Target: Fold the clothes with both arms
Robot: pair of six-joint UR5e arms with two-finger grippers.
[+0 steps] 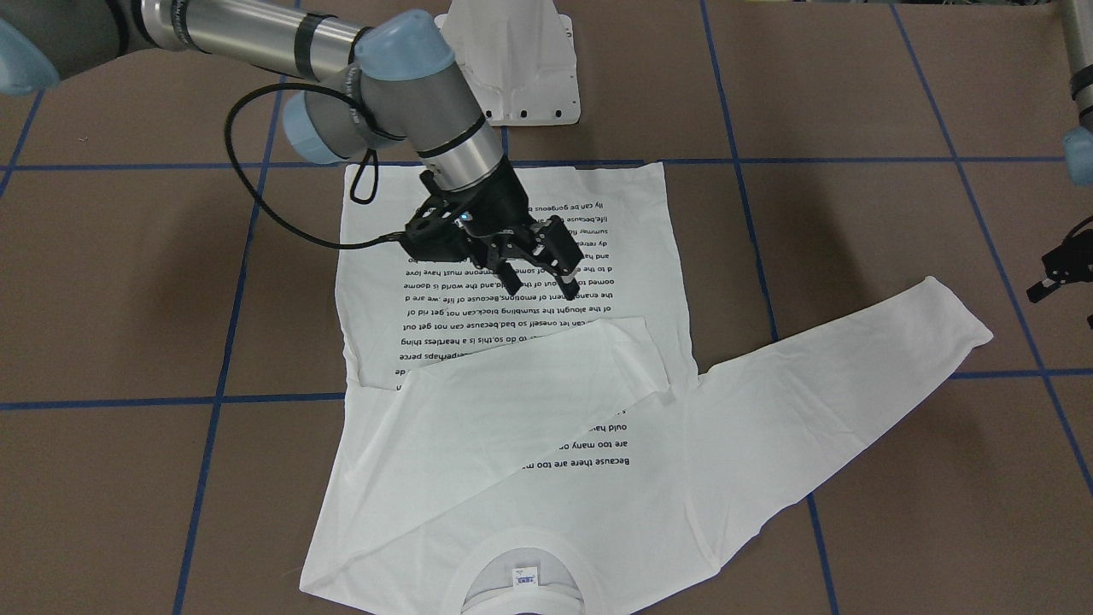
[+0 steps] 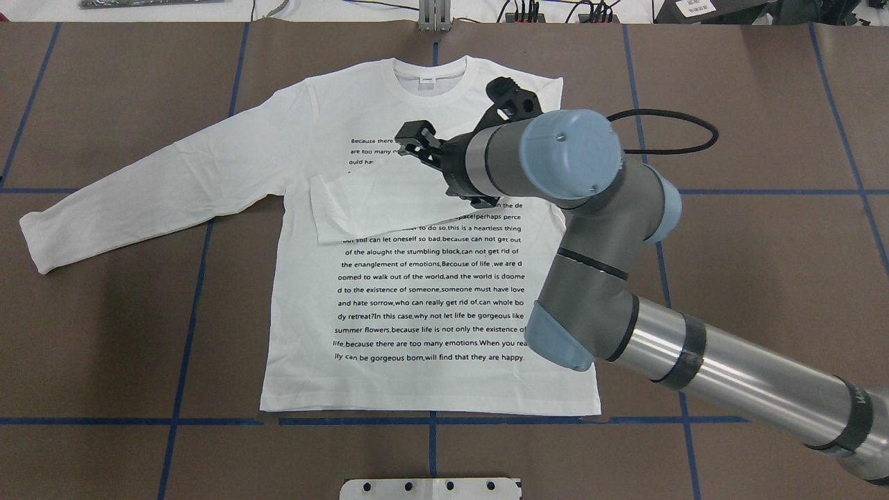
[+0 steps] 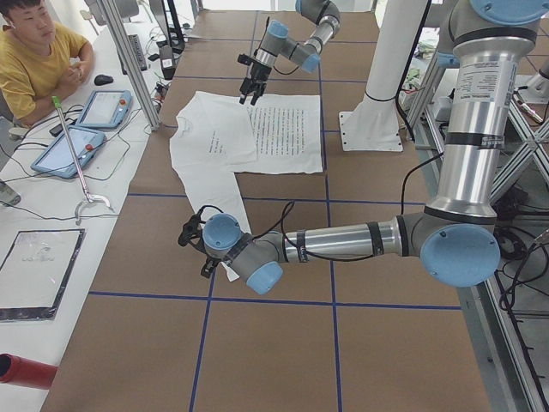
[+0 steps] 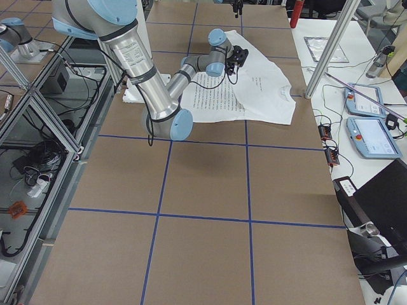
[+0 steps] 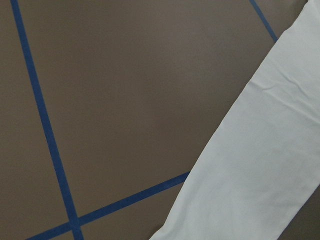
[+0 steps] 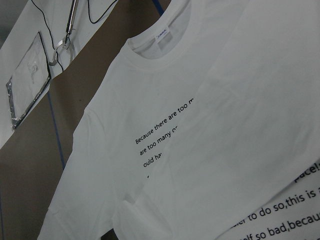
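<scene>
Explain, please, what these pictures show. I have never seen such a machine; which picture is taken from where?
These are two robot arms at a table marked with blue tape. Four come from fixed cameras: one across the table, one over the robot's shoulders, one at each table end. The last two come from wrist cameras. A white long-sleeved shirt lies flat, text upward; one sleeve is folded over the chest, the other sleeve lies stretched out. The right tool hangs open above the shirt and holds nothing. The left tool is near the stretched sleeve's end; whether it is open, I cannot tell.
</scene>
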